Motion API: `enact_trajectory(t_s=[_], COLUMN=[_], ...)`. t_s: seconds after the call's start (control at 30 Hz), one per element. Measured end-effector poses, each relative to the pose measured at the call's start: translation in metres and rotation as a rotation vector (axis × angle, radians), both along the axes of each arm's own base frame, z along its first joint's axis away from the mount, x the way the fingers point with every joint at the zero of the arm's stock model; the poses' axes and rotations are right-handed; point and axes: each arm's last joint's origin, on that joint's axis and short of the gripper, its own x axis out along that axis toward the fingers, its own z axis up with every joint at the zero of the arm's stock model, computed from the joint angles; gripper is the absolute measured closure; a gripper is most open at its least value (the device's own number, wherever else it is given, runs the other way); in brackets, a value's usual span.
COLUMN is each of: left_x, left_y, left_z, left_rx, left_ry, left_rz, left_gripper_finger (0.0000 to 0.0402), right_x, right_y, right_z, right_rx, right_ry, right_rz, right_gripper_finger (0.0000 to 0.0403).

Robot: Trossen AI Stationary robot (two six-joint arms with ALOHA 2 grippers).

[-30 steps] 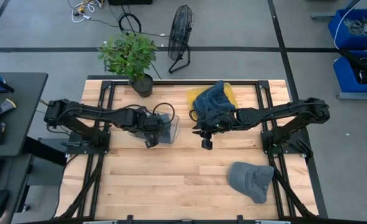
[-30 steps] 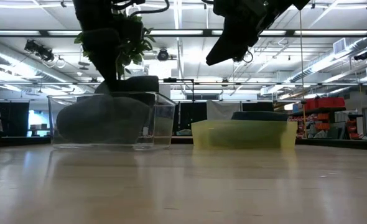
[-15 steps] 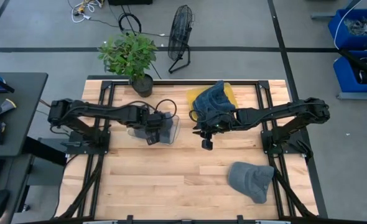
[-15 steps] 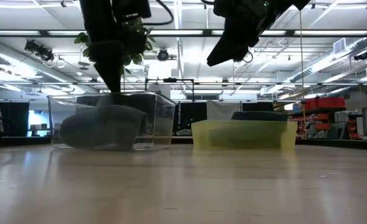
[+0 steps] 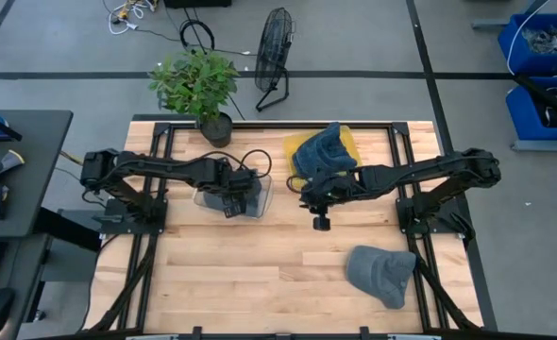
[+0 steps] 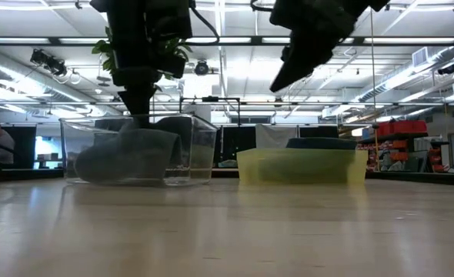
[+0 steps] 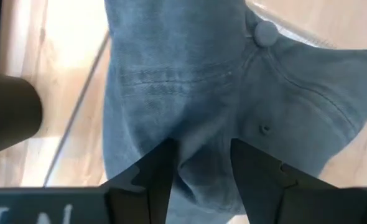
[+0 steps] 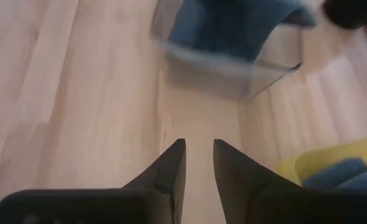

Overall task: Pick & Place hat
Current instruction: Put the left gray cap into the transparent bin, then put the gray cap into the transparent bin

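Since a second ago, the left gripper (image 5: 229,195) has pushed deeper into the clear bin (image 5: 257,196), its fingers (image 7: 152,177) opening to release the blue denim hat (image 7: 190,99) inside, while the right gripper (image 5: 320,223) has swung nearer the table's front, fingers (image 8: 171,168) nearly pressed together over bare wood. Rightward, a yellow bin (image 5: 346,142) holds another hat; a grey cap (image 5: 380,272) lies near the table's right front. No lettering is legible.
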Motion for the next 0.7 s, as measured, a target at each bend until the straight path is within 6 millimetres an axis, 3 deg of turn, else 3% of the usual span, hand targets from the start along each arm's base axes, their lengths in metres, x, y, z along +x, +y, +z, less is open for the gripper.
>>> enact_trajectory(t_s=[0.37, 0.7], left_x=[0.006, 0.017], left_y=[0.001, -0.006], left_z=[0.000, 0.045], left_rx=[-0.024, -0.018], left_ry=[-0.048, -0.103], left_rz=[0.056, 0.021], left_gripper_finger=[0.0236, 0.0236], right_x=[-0.021, -0.047], right_y=[0.017, 0.025], right_z=[-0.014, -0.023], right_rx=[0.081, 0.081], right_ry=[0.255, 0.527], right_rz=[0.060, 0.049], right_gripper_finger=[0.0297, 0.0220])
